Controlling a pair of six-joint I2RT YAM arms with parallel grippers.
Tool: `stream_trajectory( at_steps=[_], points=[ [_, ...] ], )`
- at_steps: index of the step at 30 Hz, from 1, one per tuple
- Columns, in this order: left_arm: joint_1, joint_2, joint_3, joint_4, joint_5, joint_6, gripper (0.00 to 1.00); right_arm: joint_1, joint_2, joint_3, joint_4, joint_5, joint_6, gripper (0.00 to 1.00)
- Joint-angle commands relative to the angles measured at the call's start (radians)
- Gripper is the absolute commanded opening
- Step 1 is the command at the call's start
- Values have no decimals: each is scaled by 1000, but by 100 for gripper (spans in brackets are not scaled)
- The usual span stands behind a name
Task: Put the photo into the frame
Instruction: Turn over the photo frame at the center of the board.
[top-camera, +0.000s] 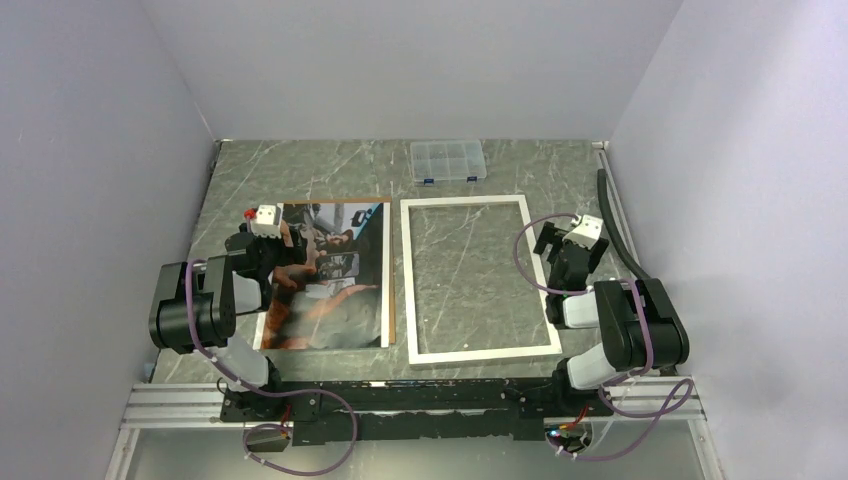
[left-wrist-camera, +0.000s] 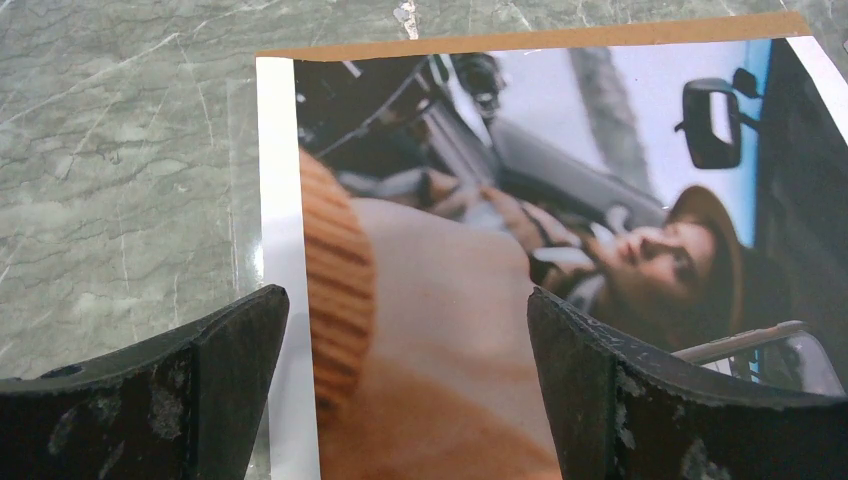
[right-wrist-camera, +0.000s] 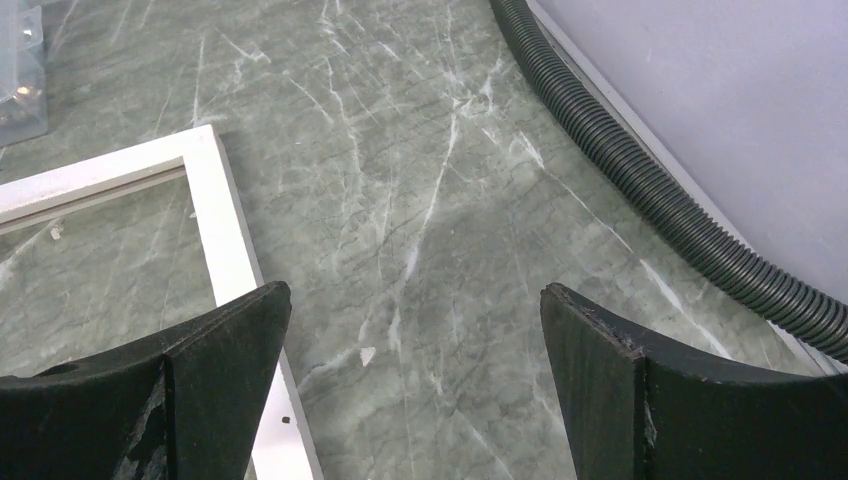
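Left gripper (left-wrist-camera: 405, 305) spread wide, empty, straddling the white margin of the photo (top-camera: 335, 275), which lies face-up on its brown backing board (left-wrist-camera: 520, 40). Right gripper (right-wrist-camera: 415, 300) gapes too, beside the frame (top-camera: 465, 201), probably to steady it.

Glossy paper photo (left-wrist-camera: 560, 250), white painted frame (top-camera: 480, 352), veined marble-look table (top-camera: 300, 170)

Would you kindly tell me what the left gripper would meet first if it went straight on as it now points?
Most likely the photo: the left gripper, jaws open, points only slightly down over its printed face near the white margin, with nothing in between. How far above it hangs is unclear.
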Motion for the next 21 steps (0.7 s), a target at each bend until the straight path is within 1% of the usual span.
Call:
stream_trajectory(
  at_steps=[1, 10, 13, 14, 16, 17, 18, 19, 21],
  points=[
    [-4, 1, 11, 43, 5, 2, 95, -2, -7, 4, 52, -6, -4, 100],
    [-4, 0, 12, 42, 5, 2, 95, -1, -2, 18, 32, -9, 0, 100],
    [-1, -4, 9, 51, 31, -1, 95, -1, -7, 9, 49, -1, -4, 100],
    [3, -19, 21, 23, 52, 4, 95, 5, -15, 8, 38, 46, 3, 100],
    [7, -74, 79, -111, 39, -1, 95, 15, -44, 19, 6, 20, -17, 100],
    [9, -108, 123, -231, 34, -1, 95, 50, -66, 36, -29, 97, -38, 100],
    [10, -135, 180, -349, 31, -1, 95, 91, -94, 96, -171, 204, -34, 100],
    [10, -159, 232, -458, 27, 2, 95, 112, -117, 169, -329, 252, -13, 100],
    [11, -184, 322, -612, 16, 7, 95, 117, -133, 316, -620, 258, 73, 100]
  ],
)
